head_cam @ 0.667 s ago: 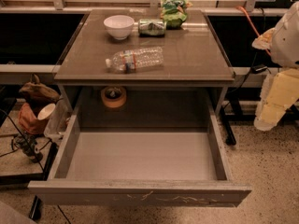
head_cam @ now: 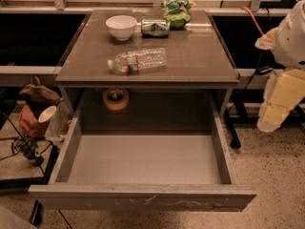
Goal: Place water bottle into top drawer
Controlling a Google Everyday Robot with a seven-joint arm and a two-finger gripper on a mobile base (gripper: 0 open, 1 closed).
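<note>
The water bottle [head_cam: 138, 60] lies on its side on the table top [head_cam: 200, 56], white cap to the left, red-and-white label near the cap end. The top drawer [head_cam: 143, 159] is pulled fully open below the table's front edge; its grey floor is bare but for a roll of tape at the back left, and its worn front panel [head_cam: 143, 202] faces me. My arm hangs at the right edge of the view, with the gripper [head_cam: 279, 104] as a pale yellow-white shape pointing down beside the table, well right of the bottle and the drawer and holding nothing that I can see.
A white bowl [head_cam: 121, 26], a green can [head_cam: 155, 27] on its side and a green snack bag [head_cam: 177, 11] stand at the back of the table top. A roll of tape [head_cam: 116, 98] lies in the drawer, at the back left. Clutter and cables [head_cam: 35, 113] lie on the floor at left.
</note>
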